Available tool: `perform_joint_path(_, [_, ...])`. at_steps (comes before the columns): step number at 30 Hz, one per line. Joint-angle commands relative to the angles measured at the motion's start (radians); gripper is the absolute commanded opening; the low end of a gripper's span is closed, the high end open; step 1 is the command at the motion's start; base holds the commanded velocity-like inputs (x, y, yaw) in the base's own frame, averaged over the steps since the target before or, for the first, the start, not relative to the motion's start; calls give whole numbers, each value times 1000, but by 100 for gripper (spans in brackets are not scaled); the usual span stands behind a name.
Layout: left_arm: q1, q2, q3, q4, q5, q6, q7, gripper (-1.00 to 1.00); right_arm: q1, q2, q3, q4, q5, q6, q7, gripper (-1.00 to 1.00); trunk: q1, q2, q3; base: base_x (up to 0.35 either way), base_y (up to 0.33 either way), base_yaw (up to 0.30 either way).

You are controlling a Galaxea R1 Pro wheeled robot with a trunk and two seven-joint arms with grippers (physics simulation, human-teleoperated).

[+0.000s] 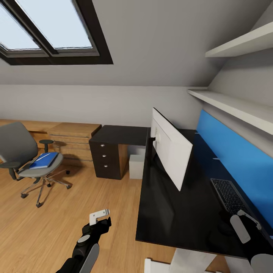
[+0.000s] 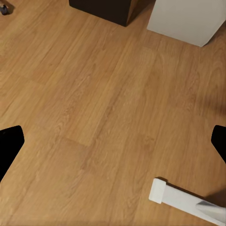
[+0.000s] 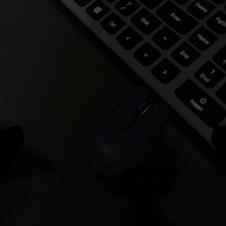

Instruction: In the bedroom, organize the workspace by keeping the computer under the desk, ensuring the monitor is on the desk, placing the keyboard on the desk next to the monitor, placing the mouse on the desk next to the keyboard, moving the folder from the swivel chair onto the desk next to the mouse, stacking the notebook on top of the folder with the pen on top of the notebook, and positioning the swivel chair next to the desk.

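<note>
- The right gripper (image 1: 242, 223) is hovering, fingers spread, over the mouse (image 3: 126, 134), which is lying on the desk (image 1: 178, 216) just beside the keyboard (image 1: 229, 195).
- The left gripper (image 1: 99, 217) is hanging open above the floor (image 2: 94, 117).
- The folder (image 1: 43, 160) is resting on the swivel chair (image 1: 22, 151).

R1 Pro arms, sim render: black links with grey and white trim.
Left arm (image 1: 85, 248): glossy black segments, a light grey panel along the forearm, a small round grey cap at the wrist joint. Left gripper (image 1: 100, 216): black base, black fingers, a pale white-grey bracket beside them. Right arm (image 1: 261, 261): black body with a rounded grey shell near the frame corner. Right gripper (image 1: 246, 223): an elongated grey oval pad on black, with a thin pale bar above it. In both wrist views the fingertips (image 2: 10, 143) read as flat black silhouettes at the frame edges, no visible screws, cables or markings.
</note>
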Motion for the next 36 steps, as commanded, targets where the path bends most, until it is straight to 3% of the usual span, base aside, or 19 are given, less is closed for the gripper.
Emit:
perform_joint_path(1, [-1, 0, -2, -1, 9, 2, 8, 100, -1, 0, 0, -2, -9, 3, -6, 100, 0, -1, -2, 0, 0, 0])
perform_joint_path(20, [-1, 3, -2, -1, 8, 2, 9, 100, -1, 0, -1, -2, -8, -1, -6, 100, 0, -1, -2, -38, 33, 0])
perform_joint_path(30, [-1, 4, -1, -1, 9, 1, 9, 100, -1, 3, 1, -1, -9, -50, -6, 100, 0, -1, -2, -2, 2, 0])
perform_joint_path(36, [-1, 6, -1, -1, 8, 1, 9, 100, -1, 22, 1, -1, -5, -79, -7, 100, 0, -1, -2, 0, 0, 0])
